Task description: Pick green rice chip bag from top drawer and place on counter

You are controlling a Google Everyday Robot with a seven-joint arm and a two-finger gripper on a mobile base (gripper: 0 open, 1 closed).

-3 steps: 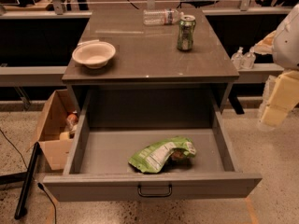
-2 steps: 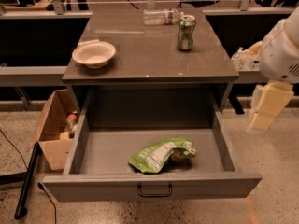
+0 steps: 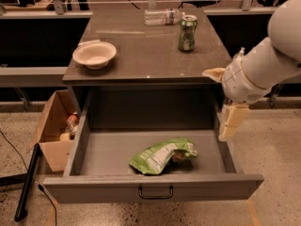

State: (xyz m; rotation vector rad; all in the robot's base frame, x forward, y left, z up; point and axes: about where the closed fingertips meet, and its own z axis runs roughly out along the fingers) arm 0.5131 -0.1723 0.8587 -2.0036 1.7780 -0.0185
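The green rice chip bag lies crumpled on the floor of the open top drawer, near its front middle, white printed panel facing up. My gripper hangs on the white arm at the right, above the drawer's right wall and beside the right edge of the counter. Its cream fingers are spread apart and hold nothing. It is to the right of the bag and higher, not touching it.
On the counter stand a white bowl at the left, a green-and-silver can at the back right and a lying plastic bottle behind it. A brown cardboard box with items sits on the floor left of the drawer.
The arm has swung in from the right edge, moving left toward the drawer's right side. The bag and drawer have not moved.
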